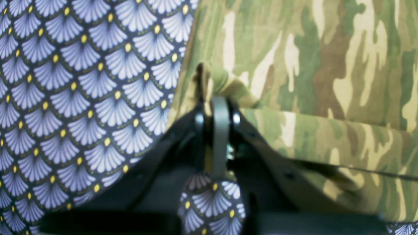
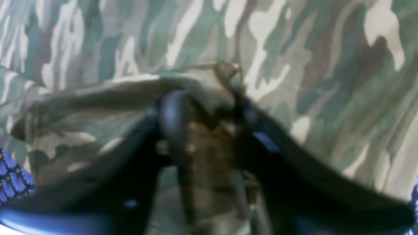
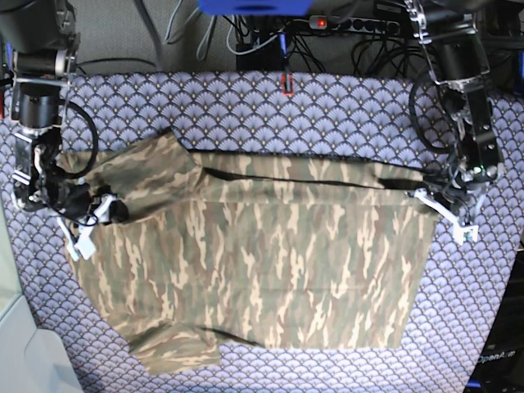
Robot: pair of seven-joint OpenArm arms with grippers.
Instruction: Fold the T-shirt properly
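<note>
Left hand (image 1: 218, 107) pinches T-shirt (image 3: 270, 262) hem at 3 o'clock; right hand (image 2: 202, 111) clamps shoulder, 9 o'clock. Uneven lift could skew fold, drag patterned cloth (image 1: 81, 98).

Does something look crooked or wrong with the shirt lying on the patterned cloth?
Nothing damaged. The T-shirt is only partly folded: its far edge is turned over in a slanted strip showing a dark inner line, and the near sleeve sticks out unfolded.
</note>
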